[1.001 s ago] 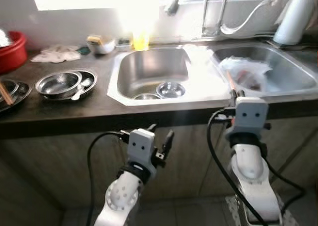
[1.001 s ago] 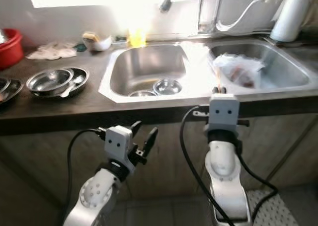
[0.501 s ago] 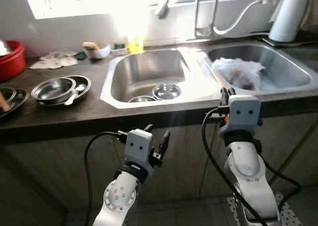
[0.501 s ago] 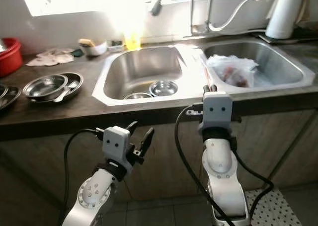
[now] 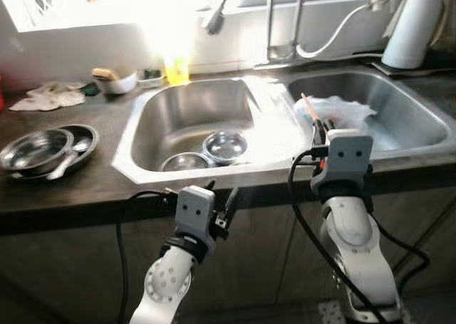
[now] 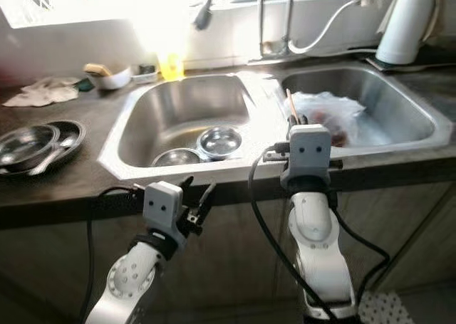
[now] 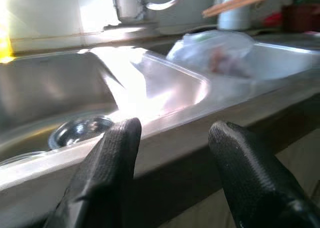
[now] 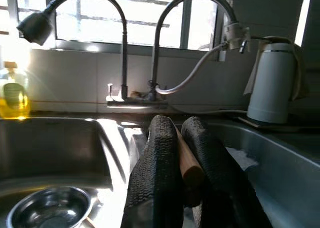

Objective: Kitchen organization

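My right gripper [image 5: 318, 130] is shut on a thin wooden stick [image 5: 308, 109], whose tip rises over the rim between the two sink basins. In the right wrist view the fingers [image 8: 162, 153] clamp the wooden stick [image 8: 189, 163]. My left gripper [image 5: 222, 196] is open with nothing in it, at the counter's front edge and facing the left basin [image 5: 192, 110]. Two steel bowls [image 5: 225, 144] lie in that basin. A clear plastic bag [image 5: 345, 112] with something reddish inside sits in the right basin [image 5: 399, 117].
Stacked steel plates with a bowl and spoon [image 5: 43, 149] rest on the dark counter [image 5: 92, 189] at left. Behind them are a cloth [image 5: 43, 96], a small white bowl [image 5: 114, 82] and a yellow bottle [image 5: 176, 68]. Two taps [image 5: 285, 18] arch over the sinks. A white kettle [image 5: 410, 25] stands far right.
The camera has moved closer and to the right, so the counter items slid left and the red basin left the picture. My right gripper still holds the stick; the left stays open.
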{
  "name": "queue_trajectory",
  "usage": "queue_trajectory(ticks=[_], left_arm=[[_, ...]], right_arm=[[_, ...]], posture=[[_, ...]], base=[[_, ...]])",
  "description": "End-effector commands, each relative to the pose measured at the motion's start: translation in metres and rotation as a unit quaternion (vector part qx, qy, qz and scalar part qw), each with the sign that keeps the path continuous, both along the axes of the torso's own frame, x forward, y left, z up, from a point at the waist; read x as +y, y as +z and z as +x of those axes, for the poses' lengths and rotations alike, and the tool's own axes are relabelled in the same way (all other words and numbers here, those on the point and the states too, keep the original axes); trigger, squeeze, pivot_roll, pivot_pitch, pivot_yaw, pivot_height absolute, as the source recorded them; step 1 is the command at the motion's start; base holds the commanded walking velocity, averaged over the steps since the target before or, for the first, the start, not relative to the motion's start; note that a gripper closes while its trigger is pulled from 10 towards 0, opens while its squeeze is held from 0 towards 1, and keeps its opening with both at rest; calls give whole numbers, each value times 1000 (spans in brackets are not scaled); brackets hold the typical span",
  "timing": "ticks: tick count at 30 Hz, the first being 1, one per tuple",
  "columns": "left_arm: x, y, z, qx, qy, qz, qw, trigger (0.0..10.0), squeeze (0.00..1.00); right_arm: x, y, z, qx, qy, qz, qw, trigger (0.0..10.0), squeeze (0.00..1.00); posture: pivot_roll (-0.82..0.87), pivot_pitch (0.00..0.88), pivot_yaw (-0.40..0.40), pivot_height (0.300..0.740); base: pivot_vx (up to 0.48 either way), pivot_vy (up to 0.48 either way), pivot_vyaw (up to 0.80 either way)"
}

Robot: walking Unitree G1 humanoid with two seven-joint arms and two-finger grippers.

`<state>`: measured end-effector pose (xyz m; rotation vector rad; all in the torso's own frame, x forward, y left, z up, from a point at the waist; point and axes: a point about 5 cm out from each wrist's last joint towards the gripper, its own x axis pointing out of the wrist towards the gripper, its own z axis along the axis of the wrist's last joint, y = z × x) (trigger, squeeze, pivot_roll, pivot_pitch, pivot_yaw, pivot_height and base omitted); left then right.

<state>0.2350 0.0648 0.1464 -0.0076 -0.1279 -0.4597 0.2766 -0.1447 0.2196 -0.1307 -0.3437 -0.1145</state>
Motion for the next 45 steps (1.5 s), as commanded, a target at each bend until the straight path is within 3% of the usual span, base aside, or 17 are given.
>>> queue_trajectory(ticks=[1,15,21,25,30,45], left_arm=[[9,0,1,-1,15,3,1000,10000,0],[9,0,1,2,27,2,1000,10000,0],[8,0,-1,2,26,1,1000,10000,0],[8,0,-2,3,27,1,1000,10000,0],[11,-1,-5,6,28,4,1000,10000,0],[25,3,-12,4,36,21,999,10000,0]], right_arm=[[13,6,1,-8,33,7,999,10000,0],[24,11,13,-10,93,-53,994,10000,0],[20,11,38,25,80,-56,995,10000,0],[14,10,53,53,71,-35,995,10000,0],[6,8,66,86,59,-45,993,10000,0],[1,-13,111,202,66,-47,976,10000,0]], posture=[[38,65,20,740],[40,67,5,740],[45,75,1,740],[49,78,-1,740],[57,94,-4,740],[90,188,-2,740]], base=[[416,0,0],[68,96,114],[0,0,778],[0,0,0],[0,0,0],[0,0,0]])
